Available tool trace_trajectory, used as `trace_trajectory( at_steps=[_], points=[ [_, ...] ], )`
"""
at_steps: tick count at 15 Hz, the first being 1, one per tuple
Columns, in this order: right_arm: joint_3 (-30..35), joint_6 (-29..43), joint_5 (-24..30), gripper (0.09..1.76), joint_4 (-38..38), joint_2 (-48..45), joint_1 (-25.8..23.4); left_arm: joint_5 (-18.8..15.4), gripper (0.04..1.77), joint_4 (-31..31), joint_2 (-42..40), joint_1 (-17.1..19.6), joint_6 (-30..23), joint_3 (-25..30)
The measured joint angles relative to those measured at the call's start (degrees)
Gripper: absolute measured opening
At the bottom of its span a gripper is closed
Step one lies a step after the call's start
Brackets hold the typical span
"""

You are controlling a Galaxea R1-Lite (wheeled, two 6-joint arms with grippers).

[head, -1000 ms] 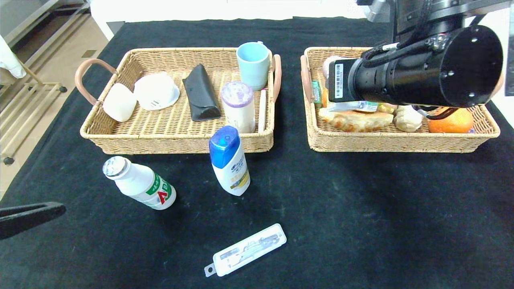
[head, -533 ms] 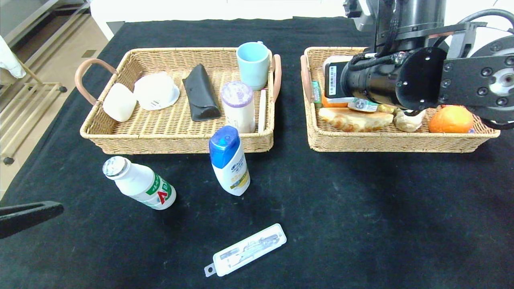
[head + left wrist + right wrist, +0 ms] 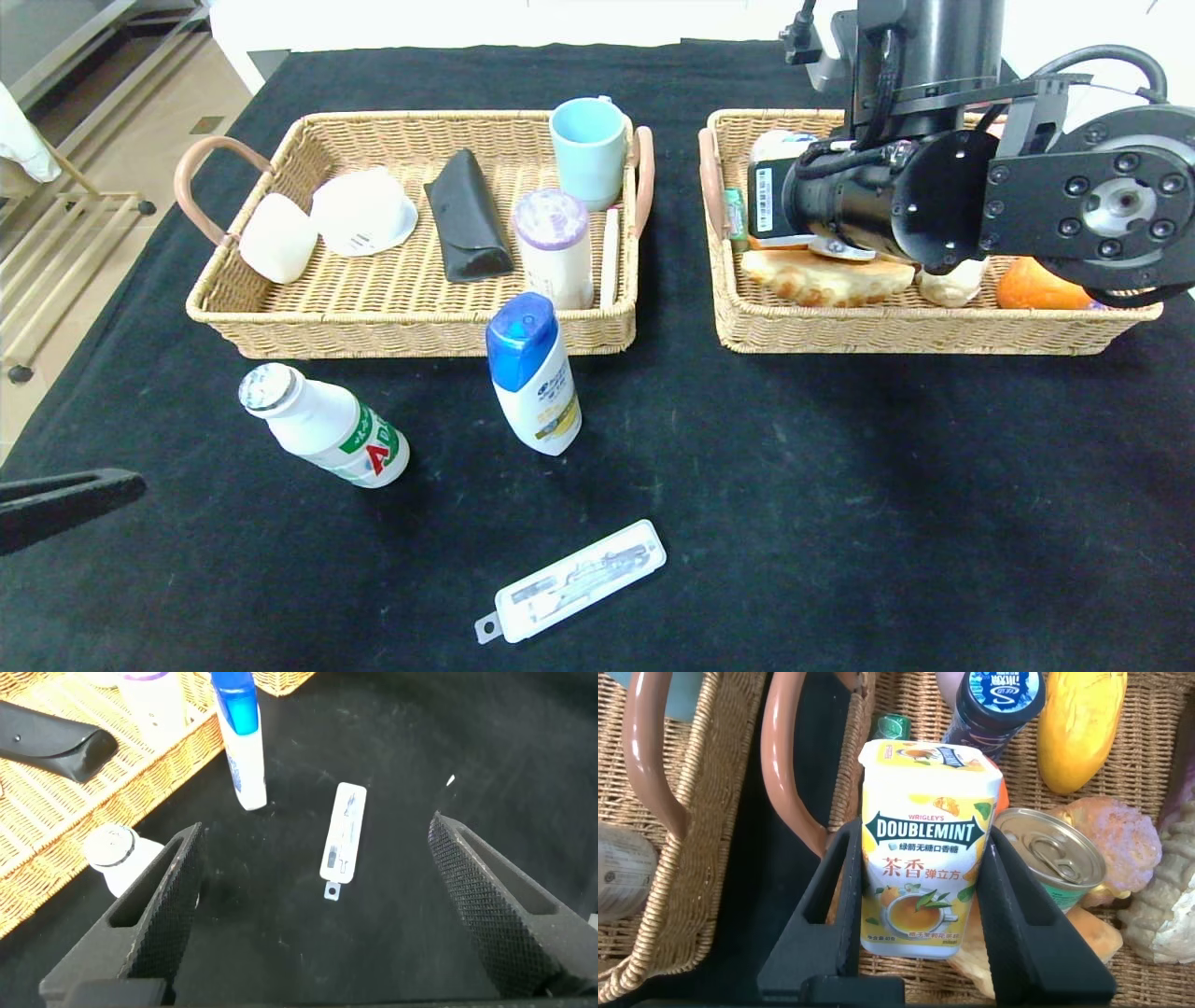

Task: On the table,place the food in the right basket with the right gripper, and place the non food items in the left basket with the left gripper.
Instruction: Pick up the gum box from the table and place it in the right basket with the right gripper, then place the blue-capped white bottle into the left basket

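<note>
- Fingers (image 3: 836,905) of the right gripper (image 3: 920,910) are clamped on both sides of a white-yellow carton (image 3: 926,849), held above the right basket (image 3: 896,327) near its left handle.
- Beside the carton in that basket: pull-tab tin can (image 3: 1052,854), croissant (image 3: 826,275).
- Left gripper (image 3: 318,896) fingers stand wide apart, nothing between them, low over the table (image 3: 840,485) at its left edge.
- On the table, well apart from both grippers: foil-capped bottle (image 3: 322,425), shampoo bottle (image 3: 534,373), clear tool case (image 3: 574,579).

Blue cup (image 3: 588,149), black case (image 3: 466,227) and white mask (image 3: 363,213) in wicker; orange (image 3: 1034,287) opposite.
</note>
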Motion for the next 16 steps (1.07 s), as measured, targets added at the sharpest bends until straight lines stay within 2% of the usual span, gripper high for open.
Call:
trace_trajectory(
  at_steps=[1,6,10,13,16],
  points=[
    [-0.02,-0.11,-0.02,0.83,0.05,0.11,-0.04,0.0,1.72,0.01,-0.05,-0.02,0.02,0.0],
    [0.28,-0.52,-0.07,1.24,0.05,0.22,0.05,0.0,1.72,0.0,-0.16,0.0,0.02,0.0],
    [1.18,-0.05,-0.02,1.43,0.57,-0.68,0.38,0.0,1.72,0.01,-0.2,-0.02,0.05,0.0],
    [5.34,-0.35,0.98,1.52,2.84,-5.05,1.73,0.02,1.72,0.01,-0.2,-0.02,-0.02,-0.15],
    [13.36,0.3,2.73,1.58,5.25,-12.29,4.71,1.68,1.72,0.09,0.55,0.43,-0.56,-1.0]
  ],
)
